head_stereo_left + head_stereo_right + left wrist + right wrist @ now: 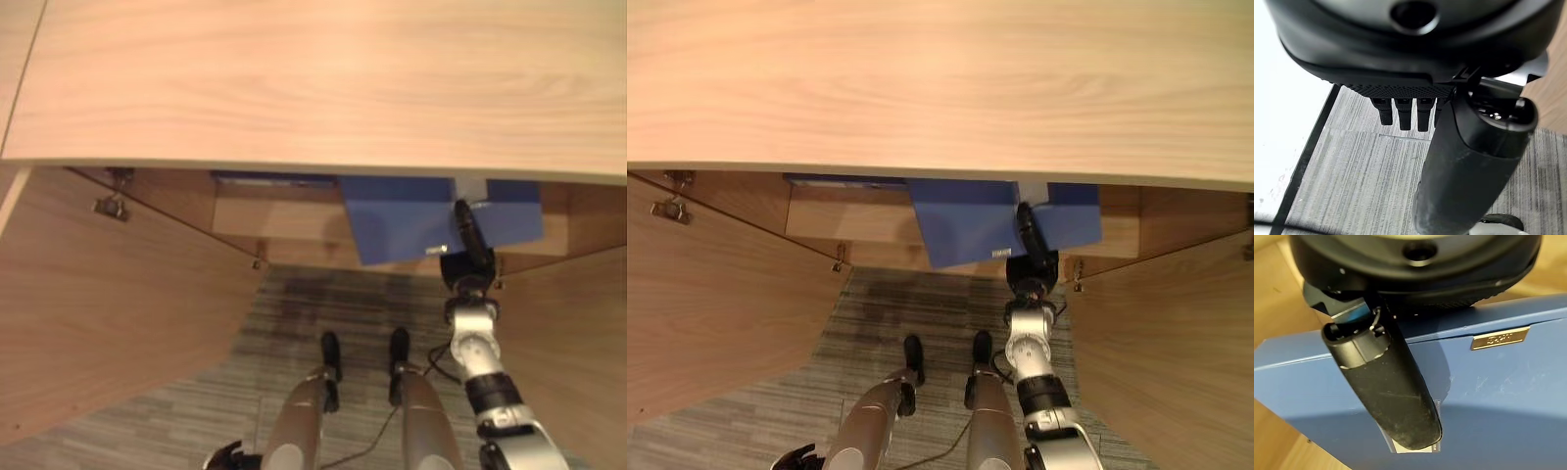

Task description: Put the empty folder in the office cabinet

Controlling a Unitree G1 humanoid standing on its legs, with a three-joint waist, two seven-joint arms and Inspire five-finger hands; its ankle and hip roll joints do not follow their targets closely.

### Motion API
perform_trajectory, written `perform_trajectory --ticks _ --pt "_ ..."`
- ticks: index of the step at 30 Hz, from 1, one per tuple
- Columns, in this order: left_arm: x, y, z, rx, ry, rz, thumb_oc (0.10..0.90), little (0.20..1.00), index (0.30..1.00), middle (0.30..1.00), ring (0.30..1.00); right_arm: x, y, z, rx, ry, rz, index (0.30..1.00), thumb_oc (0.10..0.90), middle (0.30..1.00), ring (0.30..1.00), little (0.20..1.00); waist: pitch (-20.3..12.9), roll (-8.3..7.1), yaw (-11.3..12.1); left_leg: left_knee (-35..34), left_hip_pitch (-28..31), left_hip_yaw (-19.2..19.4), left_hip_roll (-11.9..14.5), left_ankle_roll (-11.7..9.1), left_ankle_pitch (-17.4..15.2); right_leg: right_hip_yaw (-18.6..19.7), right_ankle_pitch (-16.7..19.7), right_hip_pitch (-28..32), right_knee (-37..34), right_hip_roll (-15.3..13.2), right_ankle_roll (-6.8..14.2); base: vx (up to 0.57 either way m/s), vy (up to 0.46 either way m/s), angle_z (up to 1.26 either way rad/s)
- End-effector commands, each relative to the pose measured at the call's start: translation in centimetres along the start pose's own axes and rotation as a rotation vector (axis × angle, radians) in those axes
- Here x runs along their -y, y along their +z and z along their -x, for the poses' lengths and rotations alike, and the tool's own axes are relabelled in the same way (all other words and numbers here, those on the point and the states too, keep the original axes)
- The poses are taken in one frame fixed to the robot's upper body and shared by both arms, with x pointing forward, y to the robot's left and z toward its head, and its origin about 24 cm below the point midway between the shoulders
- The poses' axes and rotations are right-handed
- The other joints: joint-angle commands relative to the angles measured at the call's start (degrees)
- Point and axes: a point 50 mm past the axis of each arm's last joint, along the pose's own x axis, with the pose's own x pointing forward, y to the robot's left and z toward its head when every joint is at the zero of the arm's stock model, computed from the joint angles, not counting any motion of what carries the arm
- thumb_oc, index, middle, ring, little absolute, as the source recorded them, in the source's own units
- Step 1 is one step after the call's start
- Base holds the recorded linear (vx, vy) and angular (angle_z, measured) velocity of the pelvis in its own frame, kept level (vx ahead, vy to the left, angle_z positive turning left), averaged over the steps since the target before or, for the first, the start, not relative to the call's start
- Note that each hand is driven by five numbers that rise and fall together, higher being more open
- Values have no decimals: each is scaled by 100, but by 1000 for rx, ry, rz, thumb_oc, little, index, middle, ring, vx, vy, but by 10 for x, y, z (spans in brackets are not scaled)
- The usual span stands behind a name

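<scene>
The folder (pixel 411 220) is held up at the opening of the cabinet (pixel 294 78) between its two opened doors, the right hand (pixel 470 235) on the folder's front right part, over the carpet (pixel 323 294) below.

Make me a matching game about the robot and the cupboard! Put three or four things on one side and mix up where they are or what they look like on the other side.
Things:
1. blue folder
2. right hand
3. left hand
4. cabinet doors

Descriptions:
A. hanging above the grey carpet, holding nothing
B. swung open on both sides
C. held above the shelf, partly under the wooden top
D. thumb resting on the blue cover

Pairs: 1-C, 2-D, 3-A, 4-B
</scene>
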Motion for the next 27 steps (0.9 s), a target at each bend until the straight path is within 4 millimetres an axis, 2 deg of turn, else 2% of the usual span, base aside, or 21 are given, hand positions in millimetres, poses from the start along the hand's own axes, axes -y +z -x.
perform_trajectory --ticks 1,2,3,5,6,7,9,14,15,20,27 --pt "-24 -31 4 -85 84 -54 800 900 900 900 900 -89 35 -22 224 267 -136 300 400 300 300 300 -252 47 15 581 -865 -221 128 -81 -271 -150 -786 -243 638 89 -26 -78 36 2" --pt "-26 -26 3 -68 86 -62 800 900 900 900 900 -99 40 -26 246 274 -144 300 400 300 300 300 -199 58 30 758 -1027 -212 133 -56 -330 -134 -820 -376 780 49 -29 -94 16 3" --pt "-28 -17 2 -41 93 -84 800 900 900 900 900 -122 54 -34 305 299 -160 300 400 300 300 300 -119 82 84 1116 -1392 -213 118 -3 -458 -109 -919 -677 1110 -12 -51 -70 -1 8" --pt "-27 -15 1 -36 92 -84 800 900 900 900 900 -124 55 -35 308 302 -161 300 400 300 300 300 -125 83 96 1180 -1464 -213 121 0 -488 -104 -946 -746 1166 -16 -50 -26 3 12" --pt "-28 -12 1 -24 93 -95 800 900 900 900 900 -131 62 -38 335 303 -171 300 400 300 300 300 -85 104 112 1316 -1590 -209 109 12 -525 -101 -980 -868 1309 -45 -57 -40 4 12" --pt "-29 -5 0 1 94 -108 800 900 900 900 900 -150 78 -44 391 311 -199 300 400 300 300 300 -3 147 156 1657 -1930 -186 75 45 -638 -81 -1076 -1193 1668 -79 -69 -53 -1 8" --pt "-28 2 0 26 89 -130 800 900 900 900 900 -172 96 -48 447 322 -214 300 400 300 300 300 60 172 227 2051 -2309 -180 28 75 -767 -50 -1206 -1563 2069 -112 -106 -18 -5 2" --pt "-27 6 0 44 84 -141 800 900 900 900 900 -192 114 -52 490 332 -206 300 400 300 300 300 67 202 298 2337 -2572 -176 -1 96 -893 -30 -1342 -1831 2370 -152 -122 10 -12 9" --pt "-29 6 0 49 83 -154 800 900 900 900 900 -201 125 -54 517 319 -181 300 400 300 300 300 72 212 339 2448 -2658 -177 -36 107 -933 -44 -1381 -1916 2473 -165 -140 0 0 0" --pt "-28 8 0 61 73 -166 800 900 900 900 900 -207 153 -65 547 232 -116 300 400 300 300 300 98 285 417 2729 -2914 -194 -86 113 -1037 -36 -1486 -2165 2751 -207 -175 0 -9 2" --pt "-24 17 0 92 58 -186 800 900 900 900 900 -199 165 -77 514 111 -7 300 400 300 300 300 153 348 443 2815 -3140 -196 -132 119 -1057 -59 -1523 -2413 2898 -227 -205 -6 -8 2"
